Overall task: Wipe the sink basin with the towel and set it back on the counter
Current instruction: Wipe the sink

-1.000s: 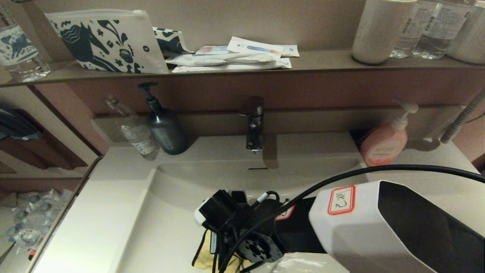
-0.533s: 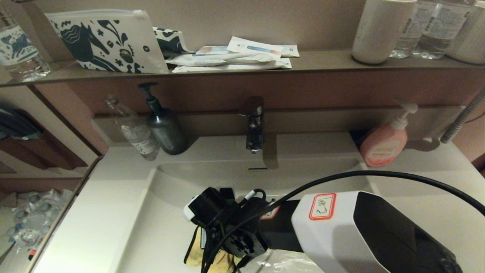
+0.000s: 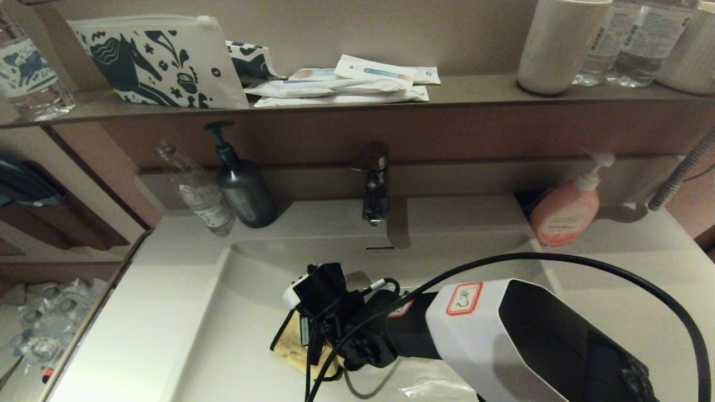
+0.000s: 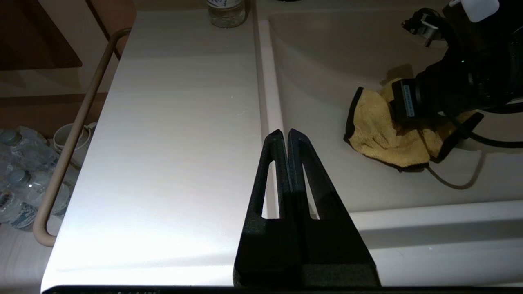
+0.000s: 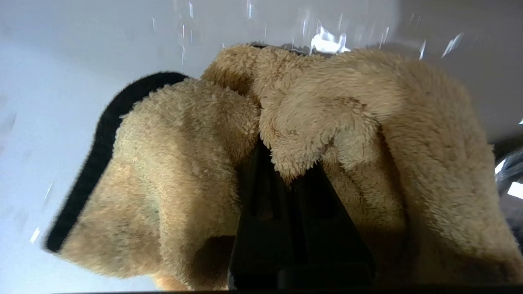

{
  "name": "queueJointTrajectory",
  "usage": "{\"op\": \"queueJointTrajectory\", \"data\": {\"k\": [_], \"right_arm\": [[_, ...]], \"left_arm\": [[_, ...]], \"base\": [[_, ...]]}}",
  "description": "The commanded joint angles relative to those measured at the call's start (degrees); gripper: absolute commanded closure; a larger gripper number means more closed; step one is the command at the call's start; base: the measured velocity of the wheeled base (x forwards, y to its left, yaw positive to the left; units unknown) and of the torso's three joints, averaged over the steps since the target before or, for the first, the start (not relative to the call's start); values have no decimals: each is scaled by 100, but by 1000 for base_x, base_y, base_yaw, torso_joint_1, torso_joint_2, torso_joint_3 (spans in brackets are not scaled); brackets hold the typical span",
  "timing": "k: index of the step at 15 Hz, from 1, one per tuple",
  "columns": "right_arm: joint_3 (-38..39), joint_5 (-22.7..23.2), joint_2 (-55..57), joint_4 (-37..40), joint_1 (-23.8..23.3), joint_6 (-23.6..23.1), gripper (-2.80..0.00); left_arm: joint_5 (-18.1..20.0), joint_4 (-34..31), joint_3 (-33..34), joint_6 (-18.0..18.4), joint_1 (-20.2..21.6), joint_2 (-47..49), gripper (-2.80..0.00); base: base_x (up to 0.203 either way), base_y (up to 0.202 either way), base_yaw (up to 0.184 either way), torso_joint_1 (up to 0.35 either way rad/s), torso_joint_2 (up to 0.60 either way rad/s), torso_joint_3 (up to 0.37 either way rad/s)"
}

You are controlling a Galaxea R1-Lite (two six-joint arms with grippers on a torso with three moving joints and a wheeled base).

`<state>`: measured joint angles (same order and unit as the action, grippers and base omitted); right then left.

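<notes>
The mustard-yellow towel (image 3: pixel 287 343) lies bunched on the floor of the off-white sink basin (image 3: pixel 251 312), left of its middle. My right gripper (image 5: pixel 288 171) is shut on the towel (image 5: pixel 327 106) and presses it down; the fluffy folds cover the fingertips. In the left wrist view the towel (image 4: pixel 380 139) shows under the right wrist. My left gripper (image 4: pixel 284 132) is shut and empty, hovering above the basin's left rim beside the flat counter (image 4: pixel 171 122). The right arm hides the drain plug; the overflow slot (image 3: pixel 380 248) shows in the back wall.
A chrome faucet (image 3: pixel 374 184) stands behind the basin. A dark pump bottle (image 3: pixel 243 190) and a clear bottle (image 3: pixel 198 192) are at back left, a pink soap dispenser (image 3: pixel 567 209) at back right. The horse pouch (image 3: pixel 156 61) is on the shelf. A rail (image 4: pixel 69 139) edges the counter.
My right arm has dragged the towel leftward across the basin floor, then a little toward the back wall. The left gripper has not visibly moved.
</notes>
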<state>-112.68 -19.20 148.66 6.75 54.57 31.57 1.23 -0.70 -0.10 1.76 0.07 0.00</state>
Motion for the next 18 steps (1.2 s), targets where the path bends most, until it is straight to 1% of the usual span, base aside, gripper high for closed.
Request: {"op": "queueJointTrajectory", "data": {"k": [1, 2, 3, 5, 8, 12, 16, 18], "right_arm": [[0, -263, 156, -214, -11, -144, 0], [0, -506, 225, -405, -28, -317, 0], [0, -634, 242, -455, -66, -379, 0], [0, -752, 216, -440, -167, -406, 0], [27, -1018, 225, -403, -329, -616, 0], [183, -1204, 59, -83, -437, -601, 0], [720, -1400, -222, -63, -530, -582, 0], [1032, -1460, -403, -75, -590, -436, 0]], "left_arm": [[0, 0, 1, 0, 1, 9, 0], [0, 0, -1, -6, 1, 9, 0], [-1, 0, -4, 0, 1, 9, 0], [0, 0, 1, 0, 1, 9, 0], [0, 0, 1, 0, 1, 9, 0], [0, 0, 1, 0, 1, 9, 0], [0, 0, 0, 0, 1, 9, 0], [0, 0, 0, -1, 1, 9, 0]], "base": [[0, 0, 0, 0, 0, 0], [0, 0, 0, 0, 0, 0], [0, 0, 0, 0, 0, 0], [0, 0, 0, 0, 0, 0], [0, 0, 0, 0, 0, 0], [0, 0, 0, 0, 0, 0], [0, 0, 0, 0, 0, 0], [0, 0, 0, 0, 0, 0]]}}
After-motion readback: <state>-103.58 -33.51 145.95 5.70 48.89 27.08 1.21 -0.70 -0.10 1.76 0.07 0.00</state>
